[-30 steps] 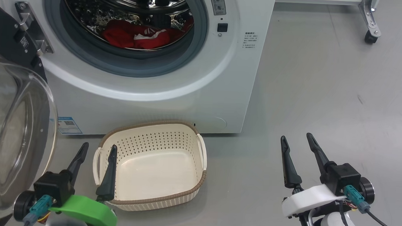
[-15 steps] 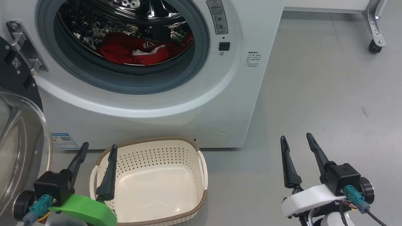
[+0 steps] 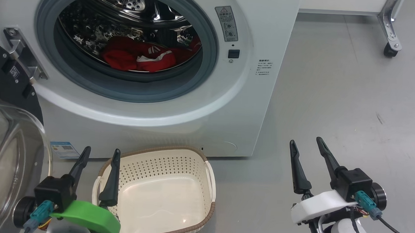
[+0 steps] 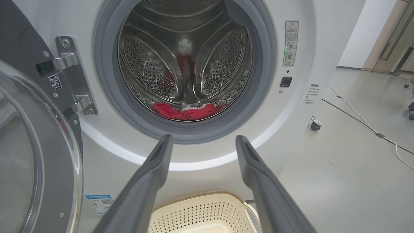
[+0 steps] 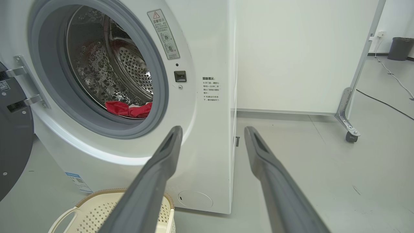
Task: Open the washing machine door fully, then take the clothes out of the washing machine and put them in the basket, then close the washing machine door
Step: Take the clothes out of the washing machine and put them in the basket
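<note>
The white washing machine (image 3: pixel 179 104) stands ahead with its door (image 3: pixel 3 148) swung wide open to the left, glass bowl facing me. Red clothes (image 3: pixel 139 58) with white trim lie at the bottom of the steel drum, also seen as clothes (image 4: pixel 186 111) and clothes (image 5: pixel 129 109). The cream basket (image 3: pixel 209 187) sits empty on the floor in front of the machine. My left gripper (image 3: pixel 99 154) hovers open over the basket's left rim. My right gripper (image 3: pixel 305 143) is open above bare floor to the right, holding nothing.
A wheeled white partition (image 3: pixel 391 32) stands at the back right, its caster (image 5: pixel 351 136) on the grey floor. Cables (image 4: pixel 362 119) run across the floor to the right. The open door's hinge (image 3: pixel 22 53) juts out at the left.
I have moved closer, so machine and basket sit lower and slightly right in the picture. Both grippers keep their places and stay open.
</note>
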Controlling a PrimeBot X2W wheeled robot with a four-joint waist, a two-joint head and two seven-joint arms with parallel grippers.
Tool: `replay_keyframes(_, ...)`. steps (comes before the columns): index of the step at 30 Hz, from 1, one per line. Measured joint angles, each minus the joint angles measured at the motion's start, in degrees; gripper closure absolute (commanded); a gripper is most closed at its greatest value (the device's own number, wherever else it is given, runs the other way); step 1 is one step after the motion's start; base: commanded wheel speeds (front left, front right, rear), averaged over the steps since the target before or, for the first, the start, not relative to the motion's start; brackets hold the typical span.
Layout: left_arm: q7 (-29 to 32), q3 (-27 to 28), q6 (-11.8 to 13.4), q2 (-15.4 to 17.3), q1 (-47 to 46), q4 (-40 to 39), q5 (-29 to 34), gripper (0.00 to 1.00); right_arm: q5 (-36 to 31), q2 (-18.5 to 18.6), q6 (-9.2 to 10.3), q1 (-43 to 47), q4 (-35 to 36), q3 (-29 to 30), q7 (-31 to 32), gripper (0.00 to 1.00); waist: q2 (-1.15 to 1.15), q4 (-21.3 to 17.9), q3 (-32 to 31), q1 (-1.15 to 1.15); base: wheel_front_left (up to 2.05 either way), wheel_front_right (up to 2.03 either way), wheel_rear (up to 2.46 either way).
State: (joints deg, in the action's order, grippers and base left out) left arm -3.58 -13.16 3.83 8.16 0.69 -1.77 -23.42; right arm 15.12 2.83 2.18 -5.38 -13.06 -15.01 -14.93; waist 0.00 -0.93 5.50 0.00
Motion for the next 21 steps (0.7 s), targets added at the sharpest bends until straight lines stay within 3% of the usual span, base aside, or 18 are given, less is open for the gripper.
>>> replay_keyframes(21,0.9,-0.2,0.4,-0.1,0.0,0.0,0.0,0.00,0.0,0.0,0.01,-0.2,0.1,-0.2,0.0,0.00,0.00,-0.2,1.6,0.00,0.00,0.00,0.00)
